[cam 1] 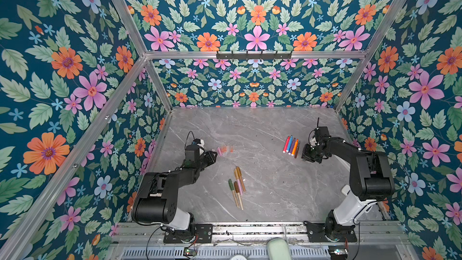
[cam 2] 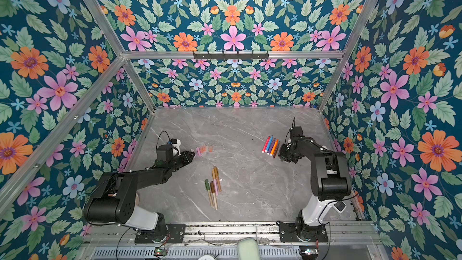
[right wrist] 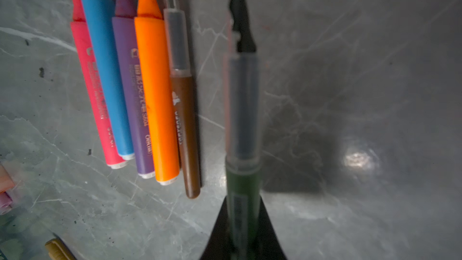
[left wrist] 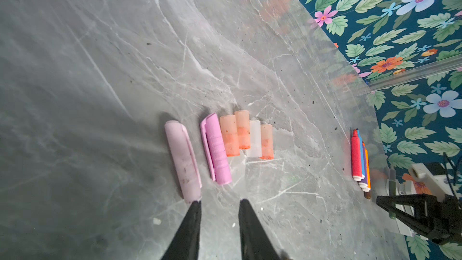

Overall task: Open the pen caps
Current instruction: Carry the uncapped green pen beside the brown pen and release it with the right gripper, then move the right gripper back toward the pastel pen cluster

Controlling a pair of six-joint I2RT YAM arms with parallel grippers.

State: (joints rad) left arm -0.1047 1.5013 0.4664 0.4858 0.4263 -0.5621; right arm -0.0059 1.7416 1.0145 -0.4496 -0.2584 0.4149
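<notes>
My left jaws: narrowly parted, empty, one tip at the pale pink cap (left wrist: 183, 161) ending the row of pulled pen caps (left wrist: 246, 133). My right jaws: clamped on the uncapped green pen (right wrist: 243, 121). Next, I judge: lay it beside the brown pen (right wrist: 186, 111), then take one of the capped pens (cam 1: 237, 187) on the table (cam 1: 275, 133).

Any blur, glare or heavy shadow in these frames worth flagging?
Right wrist view: the gripped green pen is out of focus; the table shows a glare spot and a dark shadow. Left wrist view: left gripper blurred, pen caps sharp. Both top views: evenly lit.
</notes>
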